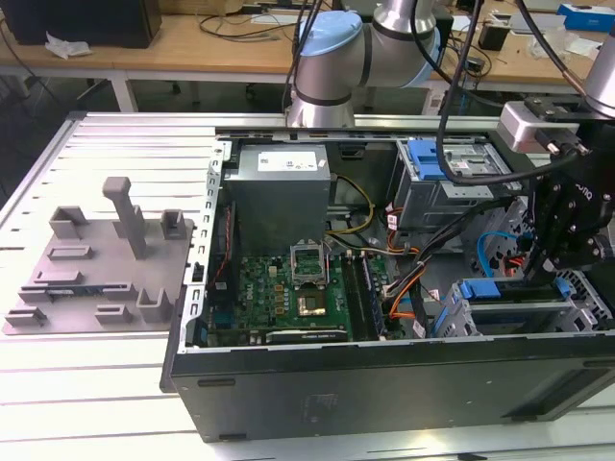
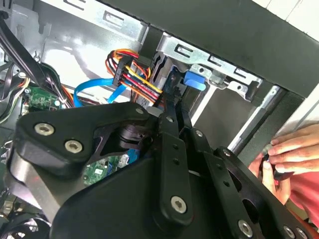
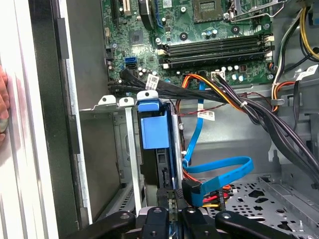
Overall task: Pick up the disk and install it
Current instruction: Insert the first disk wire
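We judge installation under way: the gripper (image 3: pixel 172 211), fingers pinching the blue cable's black plug, works it onto the disk in the drive cage (image 3: pixel 117 149); alignment matters next.

Setting: robotics lab or electronics workshop. Evidence: open black desktop computer case (image 1: pixel 384 384) lying on a slotted aluminium bench top (image 1: pixel 115 154), green motherboard (image 1: pixel 288 293) exposed. Grey plastic fixture tray with upright posts (image 1: pixel 101 259) beside the case. Wooden desks (image 1: pixel 192 43) behind carry cables and boxes.
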Controlling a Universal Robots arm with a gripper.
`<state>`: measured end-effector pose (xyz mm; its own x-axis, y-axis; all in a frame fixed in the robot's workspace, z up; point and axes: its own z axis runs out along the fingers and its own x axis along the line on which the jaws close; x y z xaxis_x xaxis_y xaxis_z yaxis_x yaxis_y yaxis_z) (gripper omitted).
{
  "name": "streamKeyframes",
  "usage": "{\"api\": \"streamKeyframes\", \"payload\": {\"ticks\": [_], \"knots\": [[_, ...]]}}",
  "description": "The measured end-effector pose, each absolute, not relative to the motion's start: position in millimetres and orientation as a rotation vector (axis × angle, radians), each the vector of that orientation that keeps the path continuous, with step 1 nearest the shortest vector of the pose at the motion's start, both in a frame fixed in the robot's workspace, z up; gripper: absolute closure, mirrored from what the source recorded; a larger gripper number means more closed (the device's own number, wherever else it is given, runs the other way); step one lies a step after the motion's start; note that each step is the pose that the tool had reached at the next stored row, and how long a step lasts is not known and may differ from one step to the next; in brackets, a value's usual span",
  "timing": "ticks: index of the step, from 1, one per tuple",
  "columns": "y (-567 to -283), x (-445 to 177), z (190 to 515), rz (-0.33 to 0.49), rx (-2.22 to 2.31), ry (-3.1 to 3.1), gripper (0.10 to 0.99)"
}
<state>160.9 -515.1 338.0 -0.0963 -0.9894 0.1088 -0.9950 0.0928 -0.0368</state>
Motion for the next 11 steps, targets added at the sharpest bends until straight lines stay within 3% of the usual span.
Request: {"api": "streamKeyframes", "payload": {"ticks": [11], "knots": [[-515.3,160.9,334.0,0.153,2.072,-2.279,0.922]]}}
